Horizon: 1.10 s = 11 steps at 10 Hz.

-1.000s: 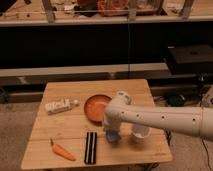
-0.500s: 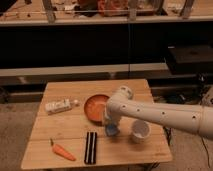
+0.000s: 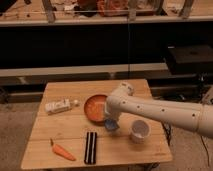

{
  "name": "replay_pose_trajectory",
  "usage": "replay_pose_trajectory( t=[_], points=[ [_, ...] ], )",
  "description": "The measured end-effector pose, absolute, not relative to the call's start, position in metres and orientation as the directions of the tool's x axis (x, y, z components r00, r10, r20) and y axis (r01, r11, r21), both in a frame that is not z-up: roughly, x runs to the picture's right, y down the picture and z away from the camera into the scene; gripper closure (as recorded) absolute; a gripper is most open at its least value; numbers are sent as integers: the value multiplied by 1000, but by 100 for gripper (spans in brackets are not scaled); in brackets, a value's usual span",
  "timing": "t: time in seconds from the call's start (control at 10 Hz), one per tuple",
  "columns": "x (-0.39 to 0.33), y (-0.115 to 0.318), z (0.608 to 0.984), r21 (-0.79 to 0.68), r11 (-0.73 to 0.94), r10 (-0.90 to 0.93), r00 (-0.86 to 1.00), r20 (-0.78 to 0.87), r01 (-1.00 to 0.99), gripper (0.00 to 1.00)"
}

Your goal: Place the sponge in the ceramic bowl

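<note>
The sponge (image 3: 111, 125) is a small blue-grey pad hanging just off the wooden table, right beside the front right rim of the ceramic bowl (image 3: 93, 108). The bowl is wide, shallow and orange-brown and sits in the middle of the table. My white arm reaches in from the right, and its gripper (image 3: 110, 121) points down, shut on the sponge's top. The arm's end hides the bowl's right edge.
A white cup (image 3: 140, 131) stands right of the sponge under the arm. A black ridged bar (image 3: 91, 147) and a carrot (image 3: 63, 151) lie near the front edge. A white bottle (image 3: 59, 106) lies at the left. Dark shelving runs behind the table (image 3: 60, 127).
The gripper and the sponge have risen from the table and shifted a little back toward the bowl's rim. Nothing else on the table has moved.
</note>
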<state>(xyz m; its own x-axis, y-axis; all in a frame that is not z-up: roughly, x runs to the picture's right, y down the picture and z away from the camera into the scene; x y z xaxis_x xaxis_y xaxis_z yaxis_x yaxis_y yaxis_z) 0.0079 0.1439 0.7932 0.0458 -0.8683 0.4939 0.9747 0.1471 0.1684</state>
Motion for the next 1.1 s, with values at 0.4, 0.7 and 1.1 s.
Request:
replay_pose_trajectory(
  t=[0.4,0.7,1.1],
  points=[
    [5,128,798,176,149,-878,49,477,973,100],
    [-7,112,805,189,142,-885,39,463,972,100],
    [-14,103,808,204,137,-884,27,466,969,100]
  ],
)
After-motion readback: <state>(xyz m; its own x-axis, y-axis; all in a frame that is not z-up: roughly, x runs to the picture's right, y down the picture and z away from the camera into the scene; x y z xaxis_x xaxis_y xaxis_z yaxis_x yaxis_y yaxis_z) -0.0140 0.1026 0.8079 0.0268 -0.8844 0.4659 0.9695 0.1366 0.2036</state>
